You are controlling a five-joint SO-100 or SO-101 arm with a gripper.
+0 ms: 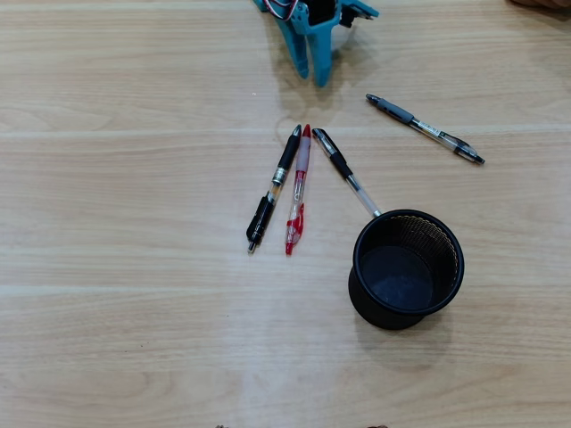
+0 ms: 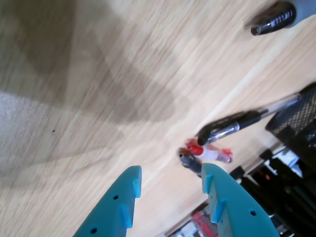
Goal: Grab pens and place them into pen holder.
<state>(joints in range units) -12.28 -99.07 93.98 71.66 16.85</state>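
Observation:
Several pens lie on the wooden table in the overhead view. A black pen (image 1: pixel 274 188), a red pen (image 1: pixel 298 189) and another black pen (image 1: pixel 346 173) fan out at the centre. The last one's far end reaches the black mesh pen holder (image 1: pixel 407 267), which stands upright and empty. One more black pen (image 1: pixel 425 128) lies apart at the upper right. My teal gripper (image 1: pixel 312 67) hangs at the top centre, short of the pens, open with nothing between its fingers. In the wrist view the gripper (image 2: pixel 170 178) points toward the red pen (image 2: pixel 207 151) and black pen (image 2: pixel 232 125).
Bare wood spreads to the left and along the bottom of the overhead view. In the wrist view the pen holder (image 2: pixel 301 123) sits at the right edge, with dark clutter beyond the table edge below it.

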